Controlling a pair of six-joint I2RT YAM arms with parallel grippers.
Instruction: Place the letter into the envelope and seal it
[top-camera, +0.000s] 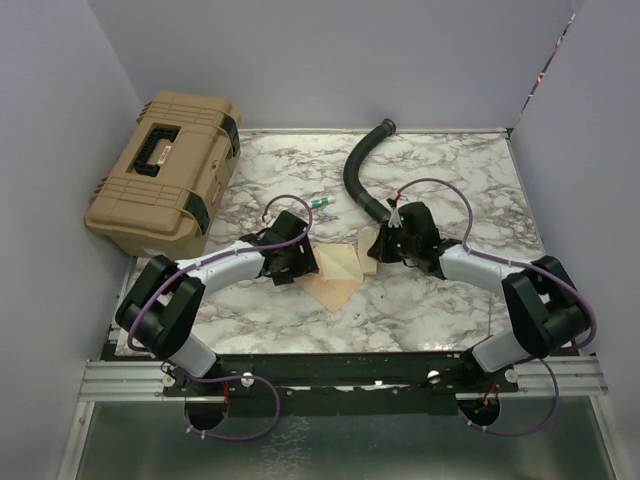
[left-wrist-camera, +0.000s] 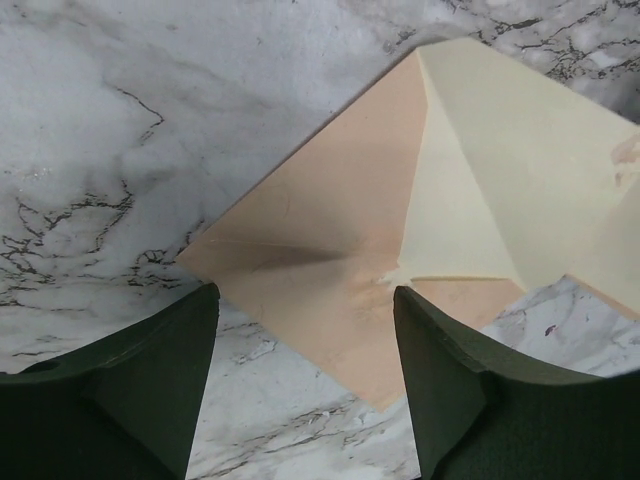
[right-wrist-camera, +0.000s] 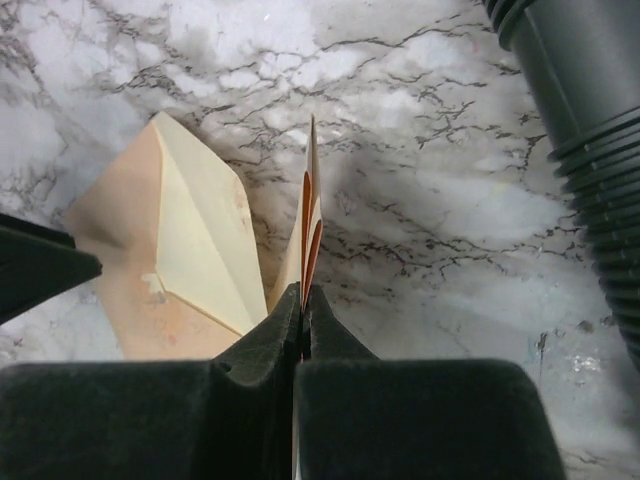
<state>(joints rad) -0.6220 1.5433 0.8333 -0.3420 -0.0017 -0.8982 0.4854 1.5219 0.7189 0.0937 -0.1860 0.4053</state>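
The envelope (top-camera: 335, 278) lies flat on the marble table between my two grippers. Its flap is open and shows the cream inside (left-wrist-camera: 500, 150) beside the brown body (left-wrist-camera: 320, 240). It also shows in the right wrist view (right-wrist-camera: 190, 240). My left gripper (left-wrist-camera: 307, 290) is open, its jaws standing either side of the envelope's near corner, just above it (top-camera: 298, 265). My right gripper (right-wrist-camera: 303, 290) is shut on a thin folded sheet held upright on edge, the letter (right-wrist-camera: 311, 200). It holds the letter just right of the envelope's open side (top-camera: 378, 250).
A tan hard case (top-camera: 165, 170) sits at the back left. A black corrugated hose (top-camera: 362, 170) curves from the back towards my right gripper and fills the right wrist view's upper right (right-wrist-camera: 590, 130). A small green pen (top-camera: 320, 203) lies behind the left gripper.
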